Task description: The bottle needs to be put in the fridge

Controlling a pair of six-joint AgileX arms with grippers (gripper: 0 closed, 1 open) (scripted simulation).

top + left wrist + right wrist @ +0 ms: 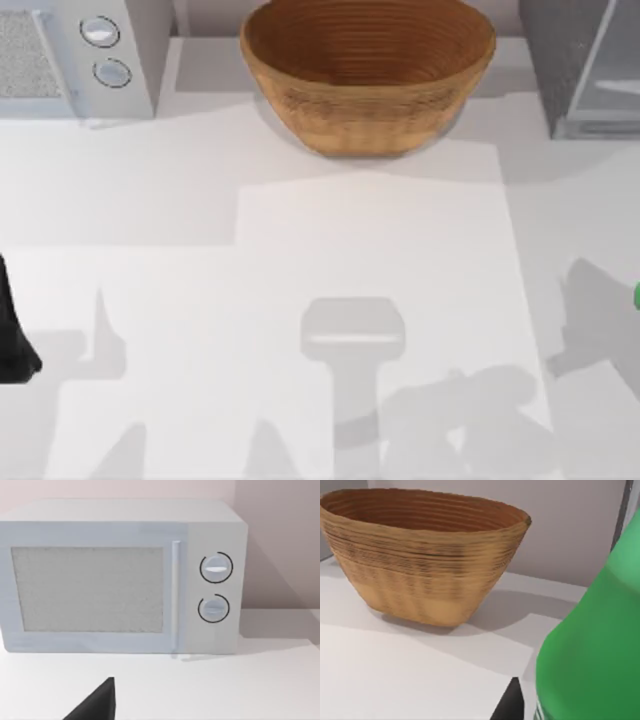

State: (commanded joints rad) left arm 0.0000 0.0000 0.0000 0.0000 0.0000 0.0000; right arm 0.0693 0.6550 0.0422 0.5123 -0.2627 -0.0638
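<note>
The bright green bottle [592,645] looms large and close in the right wrist view, with a dark finger [509,702] of my right gripper against its side; the gripper is shut on it. In the top view a sliver of the bottle [636,295] shows at the table's right edge, well in front of the fridge [580,60]. The fridge is the dark grey speckled box with a pale door panel at the back right. My left arm [12,335] is parked at the left edge, and a dark part of its gripper [97,702] faces the microwave.
A large woven basket [368,75] stands at the back centre, also near in the right wrist view [427,560]. A light-grey microwave [70,55] with two dials sits at the back left [120,580]. Open white tabletop [320,300] lies in front of them.
</note>
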